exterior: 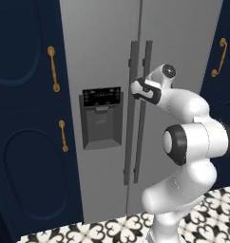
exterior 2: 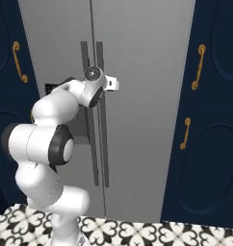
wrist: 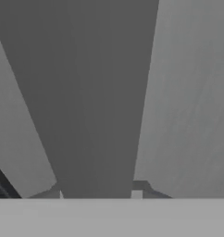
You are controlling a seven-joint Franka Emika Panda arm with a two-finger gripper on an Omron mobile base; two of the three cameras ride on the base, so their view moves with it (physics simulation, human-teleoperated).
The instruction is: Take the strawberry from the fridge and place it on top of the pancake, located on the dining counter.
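Left base view has my arm reaching up to the fridge (exterior: 107, 57), whose two doors are both closed, with the wrist bent toward the pair of dark vertical handles at the seam. The gripper (exterior: 134, 88) sits right at the right-hand handle; from here I cannot tell whether the fingers touch the bar or are just beside it. The black dispenser panel (exterior: 102, 96) with its grey recess is on the left door, off to the side of the fingers and a little lower.

From the right base view the gripper (exterior 2: 114, 84) pokes out past the wrist in front of the handles (exterior 2: 100, 120), at about the upper part of the bars. Navy cabinet doors (exterior 2: 214, 120) with brass handles (exterior 2: 199, 67) flank the fridge on both sides, well apart from the fingers. Patterned black-and-white floor tiles (exterior 2: 137, 230) run along the bottom under the base.

Hand view is pressed up close: a broad dark grey bar (wrist: 95, 102) runs up the middle against the paler grey door face (wrist: 192, 92), with the gripper's fingers on either side of it near the bottom. A sliver of the other handle shows in the lower left corner. How far the fingers are spread I cannot tell, nor whether they have hold of anything.
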